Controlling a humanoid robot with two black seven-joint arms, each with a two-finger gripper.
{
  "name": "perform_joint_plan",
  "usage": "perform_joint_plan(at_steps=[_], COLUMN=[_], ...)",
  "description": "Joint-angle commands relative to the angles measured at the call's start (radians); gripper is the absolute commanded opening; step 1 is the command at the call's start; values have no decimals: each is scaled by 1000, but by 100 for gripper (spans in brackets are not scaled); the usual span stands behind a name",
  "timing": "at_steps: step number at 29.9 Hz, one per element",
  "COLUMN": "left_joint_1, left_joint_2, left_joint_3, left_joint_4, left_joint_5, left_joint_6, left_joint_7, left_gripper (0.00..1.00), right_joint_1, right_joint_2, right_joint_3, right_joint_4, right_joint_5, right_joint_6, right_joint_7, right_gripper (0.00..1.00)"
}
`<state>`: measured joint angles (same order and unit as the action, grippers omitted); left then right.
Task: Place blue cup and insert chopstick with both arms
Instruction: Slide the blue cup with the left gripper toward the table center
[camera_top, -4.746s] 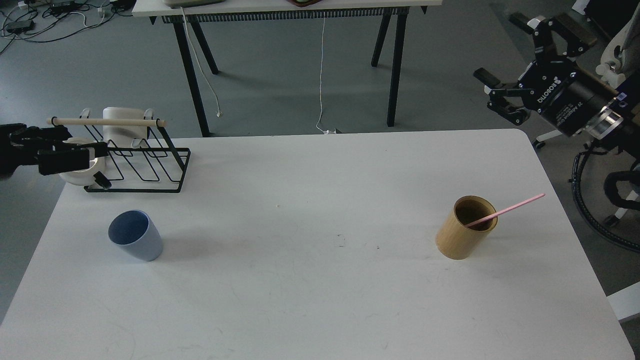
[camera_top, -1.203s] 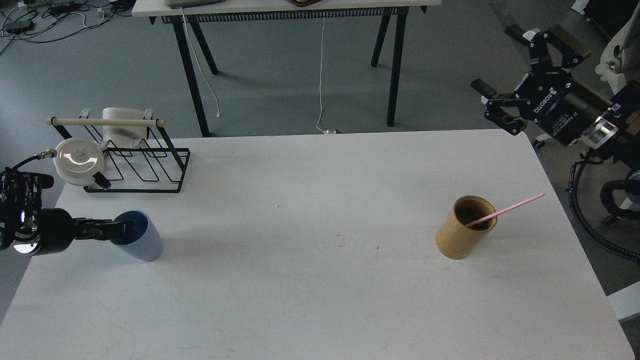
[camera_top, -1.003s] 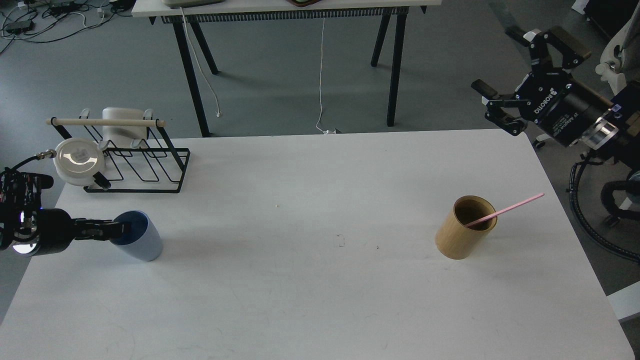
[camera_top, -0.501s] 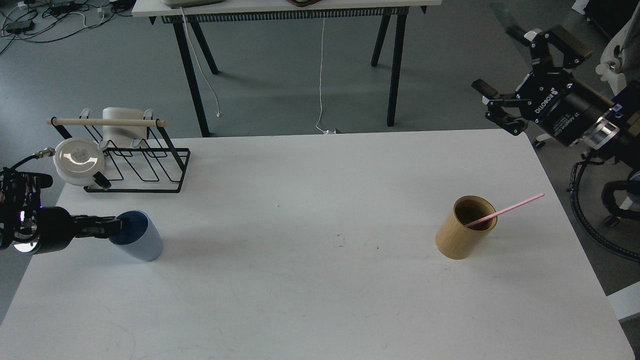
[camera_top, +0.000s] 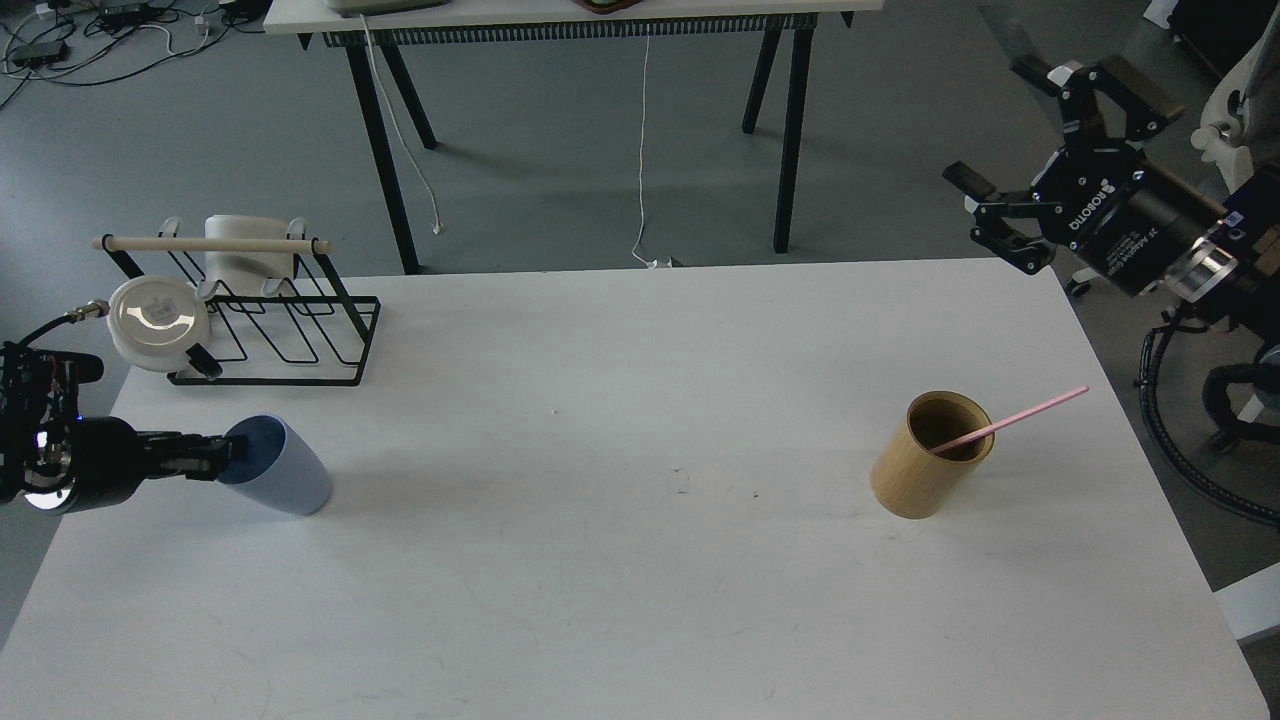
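Note:
The blue cup stands at the left of the white table, tipped with its mouth toward the left. My left gripper comes in low from the left and is closed on the cup's left rim, one finger inside the mouth. The pink chopstick leans out to the right of the tan bamboo cylinder at the right of the table. My right gripper hangs open and empty in the air beyond the table's far right corner, well above and behind the cylinder.
A black wire rack with a beige wooden rod and white dishes stands at the far left corner, just behind my left arm. Another table's legs stand beyond the far edge. Cables and a chair base lie right of the table.
My left gripper dropped from the rack to the blue cup and took its rim. In the last half second the cup has tipped further over and shifted a little. The right arm barely moved.

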<state>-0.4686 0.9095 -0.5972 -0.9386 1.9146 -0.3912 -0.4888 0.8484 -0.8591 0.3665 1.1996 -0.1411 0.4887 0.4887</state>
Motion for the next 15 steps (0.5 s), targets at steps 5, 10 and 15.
perform_joint_plan(at_steps=[5, 10, 15], left_joint_1=[1, -1, -21], left_joint_2=[69, 114, 137], left_joint_3=[-3, -18, -30], left_joint_4=[-110, -224, -296], left_joint_5=[0, 0, 0], left_joint_6=[18, 28, 28], left_joint_7=[0, 0, 0], left_gripper=[0, 0, 0], right_joint_1=[0, 0, -2], right_joint_2=[2, 9, 17], right_joint_3=[5, 23, 28], right_joint_4=[-9, -77, -141], right_joint_5=[0, 1, 1], right_joint_6=[0, 0, 0], right_joint_7=[0, 0, 0], right_gripper=[99, 99, 99])
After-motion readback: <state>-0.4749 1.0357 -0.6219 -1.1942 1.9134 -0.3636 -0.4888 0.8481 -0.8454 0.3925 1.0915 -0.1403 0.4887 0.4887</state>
